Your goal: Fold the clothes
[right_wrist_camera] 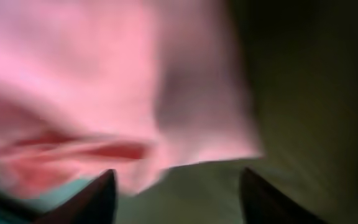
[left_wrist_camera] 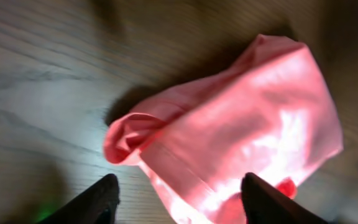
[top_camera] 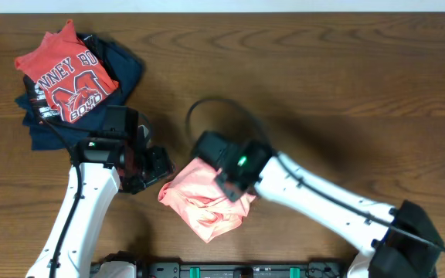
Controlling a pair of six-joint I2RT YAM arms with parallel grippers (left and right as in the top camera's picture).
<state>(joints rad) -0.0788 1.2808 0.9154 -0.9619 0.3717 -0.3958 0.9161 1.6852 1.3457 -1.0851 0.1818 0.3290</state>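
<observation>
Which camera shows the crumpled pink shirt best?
The left wrist camera. The pink shirt fills much of the picture there, close up and uncovered, so its folds show. The overhead camera shows it small, with the right arm covering its top edge. The right wrist camera shows only a blurry pink patch.

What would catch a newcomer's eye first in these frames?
The crumpled salmon-pink T-shirt sits front-centre on the wooden table, with the left gripper open at its left edge and the right gripper open over its top. Far left, a red shirt with a big "M" print lies on dark navy garments.
</observation>
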